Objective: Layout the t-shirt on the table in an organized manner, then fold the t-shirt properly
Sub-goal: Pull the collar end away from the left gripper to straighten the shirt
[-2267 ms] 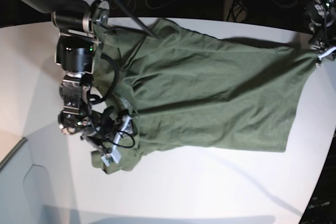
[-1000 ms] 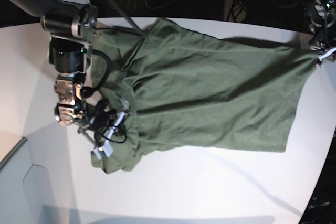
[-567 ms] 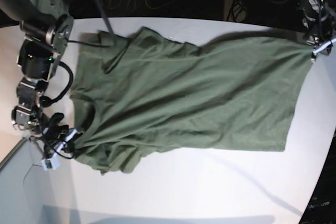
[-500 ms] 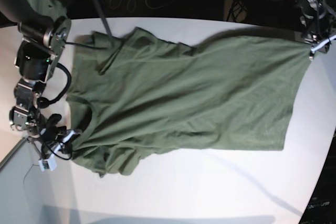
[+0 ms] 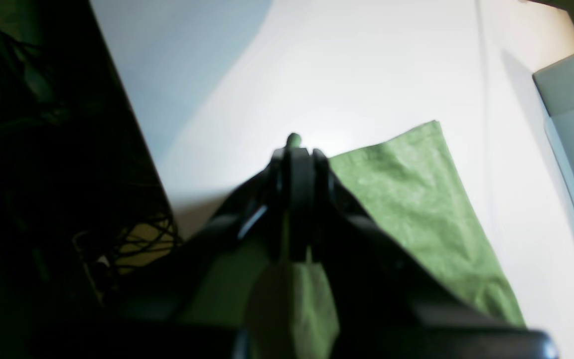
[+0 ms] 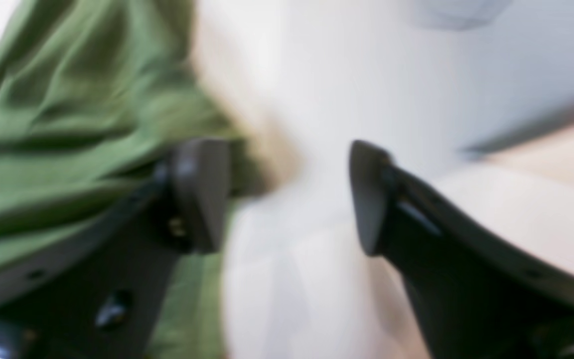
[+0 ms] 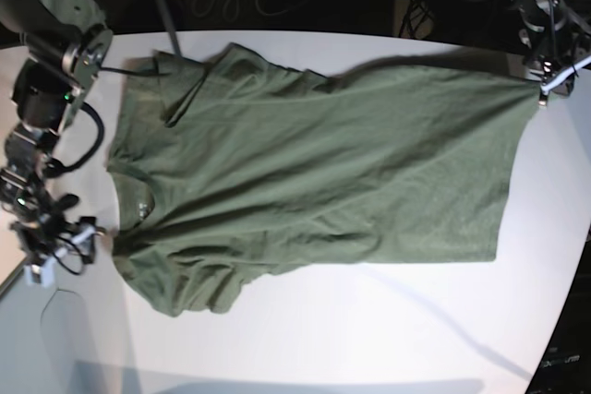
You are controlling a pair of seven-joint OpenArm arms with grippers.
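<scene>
Right jaws [image 6: 287,197] just let go and spread at frame's left, olive-green cotton t-shirt [image 7: 323,173] now stretched flat on white bench [image 7: 369,339]; left jaws [image 5: 297,154] pinch the hem upper right, so any tug risks re-bunching it.

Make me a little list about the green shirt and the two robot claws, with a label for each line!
shirt: olive-green short-sleeved cotton t-shirt, spread out, still wrinkly
lies on: plain white table
collar end: toward the base view's left
left gripper: shut on the t-shirt's hem corner
right gripper: open, nothing between its jaws, beside the collar end
</scene>
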